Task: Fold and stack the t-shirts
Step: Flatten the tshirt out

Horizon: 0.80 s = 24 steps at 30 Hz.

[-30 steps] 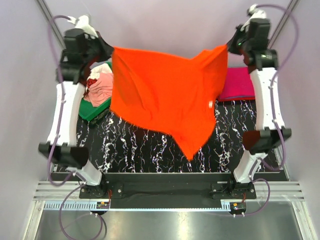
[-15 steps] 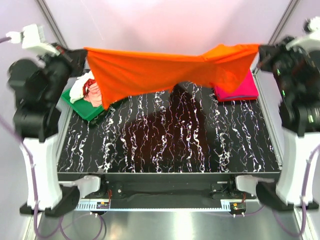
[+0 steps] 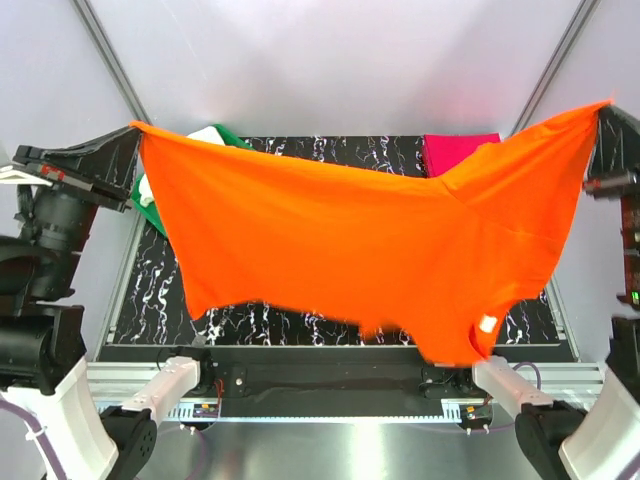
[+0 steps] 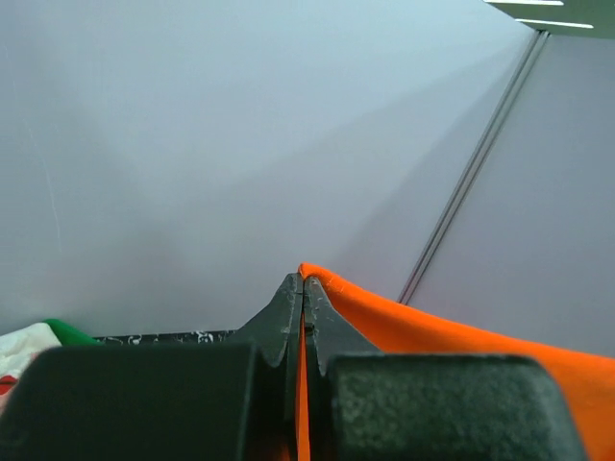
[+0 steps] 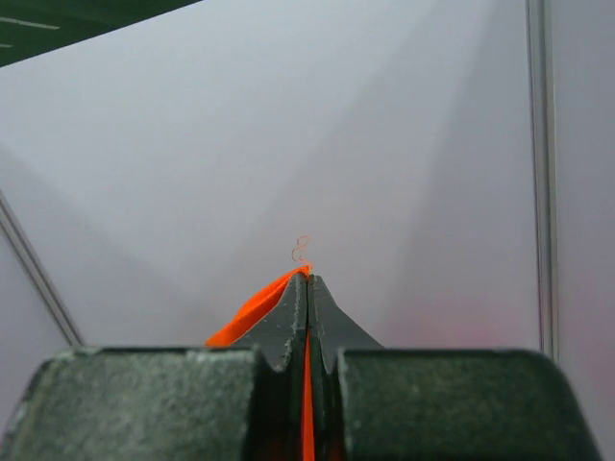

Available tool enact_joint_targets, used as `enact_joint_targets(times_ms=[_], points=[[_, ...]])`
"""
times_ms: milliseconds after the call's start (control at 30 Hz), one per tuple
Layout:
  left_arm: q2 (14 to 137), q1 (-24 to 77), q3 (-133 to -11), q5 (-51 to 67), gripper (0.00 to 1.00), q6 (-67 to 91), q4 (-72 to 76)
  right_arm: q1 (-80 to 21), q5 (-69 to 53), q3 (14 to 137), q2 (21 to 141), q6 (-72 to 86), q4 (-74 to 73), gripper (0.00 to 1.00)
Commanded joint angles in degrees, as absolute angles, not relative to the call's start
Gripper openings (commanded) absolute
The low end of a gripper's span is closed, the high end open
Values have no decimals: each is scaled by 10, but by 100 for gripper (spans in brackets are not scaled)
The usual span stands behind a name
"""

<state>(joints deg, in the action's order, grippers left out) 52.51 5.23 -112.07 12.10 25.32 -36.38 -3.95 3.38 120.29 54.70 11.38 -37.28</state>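
Note:
A bright orange t-shirt (image 3: 360, 240) hangs spread wide in the air across the whole table, held by two corners. My left gripper (image 3: 134, 128) is shut on its left corner, high at the left; orange cloth (image 4: 404, 317) runs between the closed jaws of my left gripper (image 4: 304, 280). My right gripper (image 3: 603, 108) is shut on the right corner, high at the right; in its wrist view my right gripper (image 5: 307, 279) pinches an orange edge (image 5: 255, 317). A folded magenta-pink t-shirt (image 3: 455, 145) lies at the table's back right, mostly hidden behind the orange one.
A green tray (image 3: 232, 136) with white cloth (image 3: 146, 188) peeks out at the back left behind the shirt. The black marbled table (image 3: 150, 290) shows along the near and left edges. Grey walls enclose the cell.
Both arms have swung up and outward, lifting the orange t-shirt higher and stretching it wide; it now hangs nearer the camera, covering most of the table.

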Motion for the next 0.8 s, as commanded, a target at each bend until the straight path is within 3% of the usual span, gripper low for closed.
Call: enact_joint_targets(times_ms=[0,267,533,767], points=[[552,49,-1103,119,0,247,-358,-37,56,1220,629,76,-359,0],[641,48,-945,8,0,220,-346,-36,-40,1202,833,9,-323,0],[747,40,-813,-81,0,185,-257,-36,-125,969,975,25,-63,0],[917,4,-778,-20,0,167,-175,-38,-183,981,1142,72,73,0]])
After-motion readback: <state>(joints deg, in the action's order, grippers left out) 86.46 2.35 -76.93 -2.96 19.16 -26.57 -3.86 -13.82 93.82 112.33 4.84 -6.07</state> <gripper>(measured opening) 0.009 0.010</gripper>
